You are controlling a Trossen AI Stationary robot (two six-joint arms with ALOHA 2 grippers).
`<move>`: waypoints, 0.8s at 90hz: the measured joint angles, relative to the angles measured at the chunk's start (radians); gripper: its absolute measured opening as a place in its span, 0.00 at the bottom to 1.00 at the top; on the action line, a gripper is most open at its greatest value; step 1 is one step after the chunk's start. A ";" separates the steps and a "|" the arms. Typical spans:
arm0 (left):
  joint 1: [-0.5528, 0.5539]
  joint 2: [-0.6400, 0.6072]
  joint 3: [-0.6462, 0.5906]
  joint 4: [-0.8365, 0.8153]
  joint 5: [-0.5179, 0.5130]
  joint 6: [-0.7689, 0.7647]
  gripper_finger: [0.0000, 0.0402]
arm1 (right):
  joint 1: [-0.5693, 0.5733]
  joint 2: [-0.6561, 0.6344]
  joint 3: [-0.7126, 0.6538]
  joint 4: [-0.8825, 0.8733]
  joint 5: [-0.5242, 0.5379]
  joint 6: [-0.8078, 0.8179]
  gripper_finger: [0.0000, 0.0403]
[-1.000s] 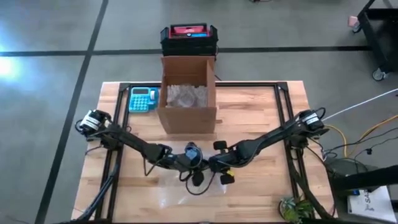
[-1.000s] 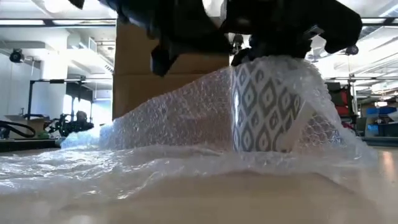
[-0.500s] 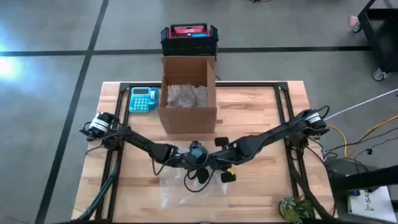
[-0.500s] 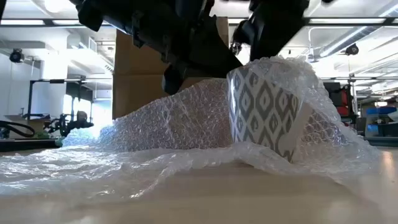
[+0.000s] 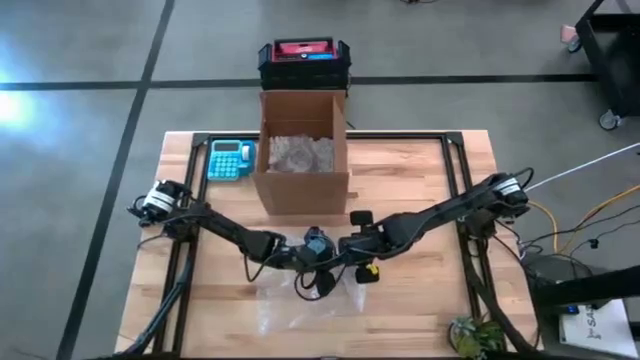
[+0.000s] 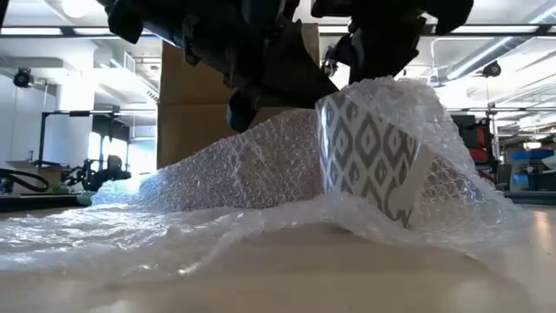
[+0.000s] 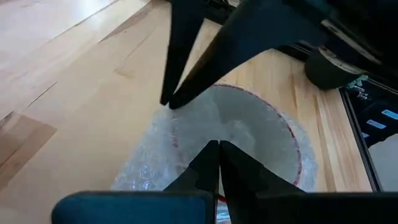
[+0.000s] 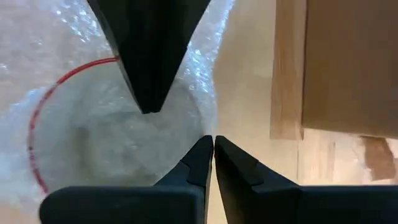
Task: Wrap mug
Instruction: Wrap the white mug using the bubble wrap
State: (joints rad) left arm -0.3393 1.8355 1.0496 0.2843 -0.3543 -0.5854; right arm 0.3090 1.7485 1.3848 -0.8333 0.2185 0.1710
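Note:
A mug (image 6: pixel 369 161) with a grey diamond pattern and a red rim (image 7: pixel 292 140) stands tilted on the table, under a sheet of clear bubble wrap (image 6: pixel 234 174). The wrap is drawn up over the mug's mouth, and its rest spreads on the table toward the left and near edges (image 5: pixel 300 300). My left gripper (image 7: pixel 218 148) and my right gripper (image 8: pixel 211 142) meet tip to tip above the mug (image 5: pixel 318 243), both shut on the wrap. My left gripper pinches the bubble wrap over the mug's mouth (image 7: pixel 211 127) between its fingertips, slanting down from the table's left. The wrap slopes away from it down to the table. How many layers it holds cannot be told. My right gripper pinches the bubble wrap at the mug's rim (image 8: pixel 199 127), on the side toward the box, slanting down from the table's right. The wrap lies drawn over the mug's top and side. The mug leans beneath it.
An open cardboard box (image 5: pixel 301 150) with crumpled wrap inside stands just beyond the mug. A blue calculator (image 5: pixel 230 160) lies to its left, and a black and red case (image 5: pixel 303 60) sits behind it. Bare wood lies to the left and right of the arms.
The mug has tipped from upright to tilted, one side of its base raised under the wrap. Both grippers have shifted a little toward the far edge and closed in over the mug's mouth. The wrap in front has sagged lower.

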 joint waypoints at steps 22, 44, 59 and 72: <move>-0.001 0.000 0.000 0.000 0.002 0.000 0.00 | 0.027 -0.005 0.016 0.010 -0.011 0.002 0.02; 0.000 0.002 -0.001 0.002 -0.004 0.000 0.00 | 0.031 0.010 -0.009 0.028 -0.007 -0.006 0.02; 0.000 0.003 -0.001 0.012 0.002 0.000 0.00 | 0.031 -0.007 -0.004 0.007 -0.020 -0.011 0.02; 0.000 0.003 -0.001 0.012 0.001 0.000 0.00 | 0.032 -0.023 0.010 0.009 -0.107 -0.014 0.02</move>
State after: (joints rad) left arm -0.3394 1.8381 1.0485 0.2966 -0.3530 -0.5854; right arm 0.3408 1.7260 1.3943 -0.8245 0.1117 0.1567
